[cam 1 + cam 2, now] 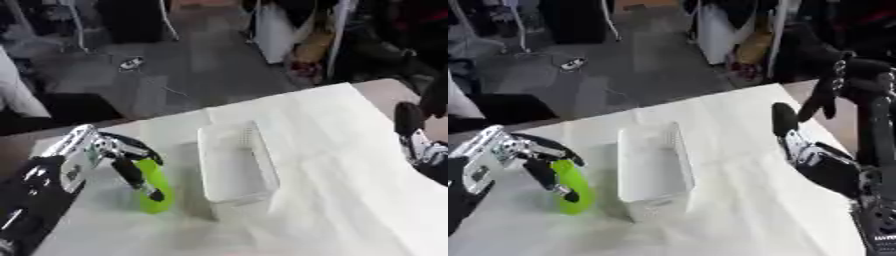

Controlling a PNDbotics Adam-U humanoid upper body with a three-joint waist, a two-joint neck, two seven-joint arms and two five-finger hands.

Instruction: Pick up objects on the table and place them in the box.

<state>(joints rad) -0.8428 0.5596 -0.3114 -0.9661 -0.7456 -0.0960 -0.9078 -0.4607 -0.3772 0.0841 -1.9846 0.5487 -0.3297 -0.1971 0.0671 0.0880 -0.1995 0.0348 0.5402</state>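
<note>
Left hand (105, 155) open around bright green elongated plastic object (156, 187), pick-up step; next lift over white rectangular plastic box (234, 162). Right hand (811, 150) idle, fingers relaxed.

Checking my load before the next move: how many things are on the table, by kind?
Green object, between the open left fingers: 1
White box: 1
Total: 2
The right hand holds nothing.
</note>
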